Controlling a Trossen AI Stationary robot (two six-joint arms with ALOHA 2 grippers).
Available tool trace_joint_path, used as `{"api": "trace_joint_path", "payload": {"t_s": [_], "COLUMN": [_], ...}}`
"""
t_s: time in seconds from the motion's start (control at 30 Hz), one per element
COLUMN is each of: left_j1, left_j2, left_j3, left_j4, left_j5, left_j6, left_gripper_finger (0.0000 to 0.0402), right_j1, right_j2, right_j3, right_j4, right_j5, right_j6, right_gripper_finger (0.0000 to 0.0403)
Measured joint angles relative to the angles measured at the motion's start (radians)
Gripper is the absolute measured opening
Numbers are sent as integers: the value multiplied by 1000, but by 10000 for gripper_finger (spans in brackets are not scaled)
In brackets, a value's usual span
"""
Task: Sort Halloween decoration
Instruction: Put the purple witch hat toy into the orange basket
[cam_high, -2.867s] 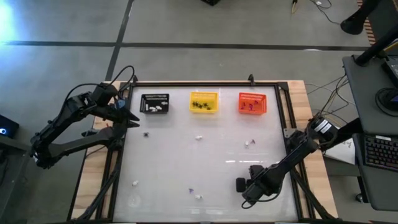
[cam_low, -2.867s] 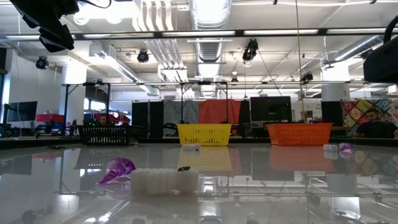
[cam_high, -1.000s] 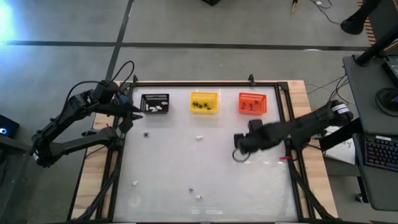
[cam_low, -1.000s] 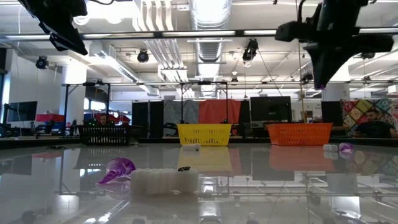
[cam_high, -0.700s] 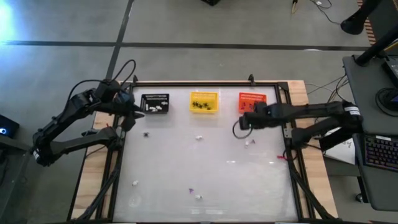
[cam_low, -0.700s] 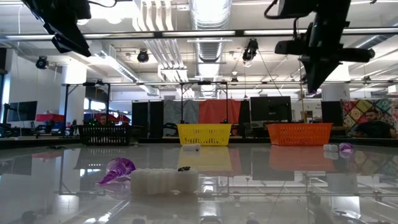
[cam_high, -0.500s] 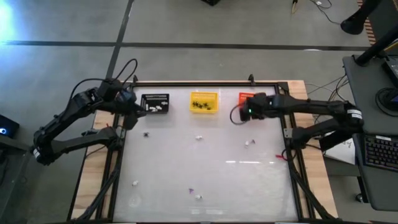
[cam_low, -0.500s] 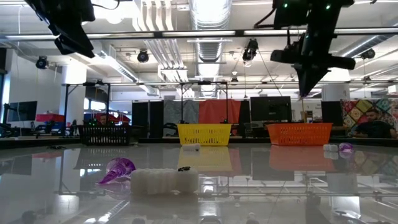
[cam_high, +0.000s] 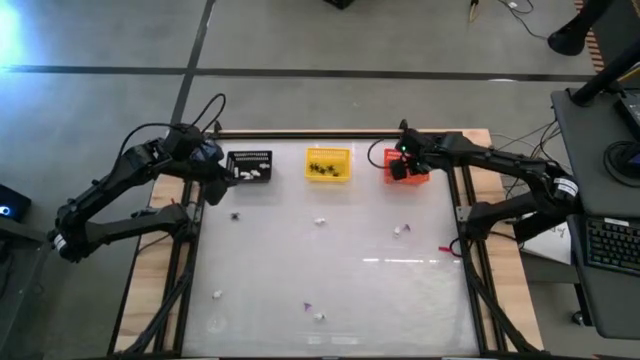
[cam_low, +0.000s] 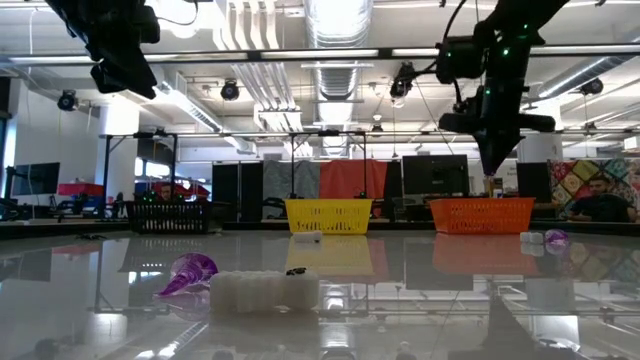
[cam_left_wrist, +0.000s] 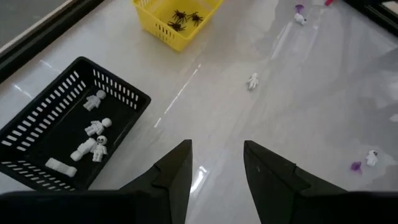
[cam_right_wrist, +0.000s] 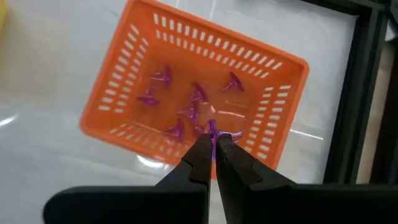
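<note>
Gleaming under the ceiling lights, the glossy white table (cam_high: 330, 290) mirrors the baskets along its far edge: a black basket (cam_high: 249, 166), a yellow basket (cam_high: 328, 164) and an orange basket (cam_high: 405, 167), set well apart in a row. The right gripper (cam_right_wrist: 213, 138) hangs above the orange basket with its jaws pinched together on a purple bit (cam_right_wrist: 211, 129), and five or so more purple bits (cam_right_wrist: 163, 78) lie inside that basket. The left gripper (cam_left_wrist: 216, 163) hovers at the table's left side just beside the black basket, its fingers apart with nothing between them. White bits (cam_left_wrist: 94, 99) lie in the black basket and black spiders (cam_left_wrist: 180, 14) in the yellow one. Loose trinkets are scattered over the table: a dark one (cam_high: 236, 215) near the black basket, a white one (cam_high: 320, 221) towards the middle, another white one (cam_high: 399, 230) to the right, and near the front edge a white piece (cam_high: 217, 294), a small purple piece (cam_high: 307, 306) and a white piece (cam_high: 319, 317). From table height, a purple trinket (cam_low: 190, 271) and a white ridged one (cam_low: 264, 289) lie close to the lens, touching or nearly so. A dark frame (cam_high: 460, 190) borders the table on a wooden base. Beyond it the room shows exposed ducts (cam_low: 335, 25), strip lights, monitors and a colourful patchwork panel (cam_low: 583, 185) at the right.
</note>
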Motion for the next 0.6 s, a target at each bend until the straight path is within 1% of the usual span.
{"api": "trace_joint_path", "payload": {"t_s": [0.17, 0.3, 0.6], "left_j1": [0, 0, 0], "left_j2": [9, 21, 56], "left_j3": [0, 0, 0], "left_j4": [2, 1, -1], "left_j5": [0, 0, 3], "left_j6": [-31, -47, -47], "left_gripper_finger": [127, 127, 127], "right_j1": [-64, -100, -121], "right_j2": [42, 93, 194], "right_j3": [-4, -4, -4], "right_j4": [55, 94, 110], "right_j5": [-55, -62, -63], "right_j6": [-100, -162, -169], "right_gripper_finger": [9, 9, 14]}}
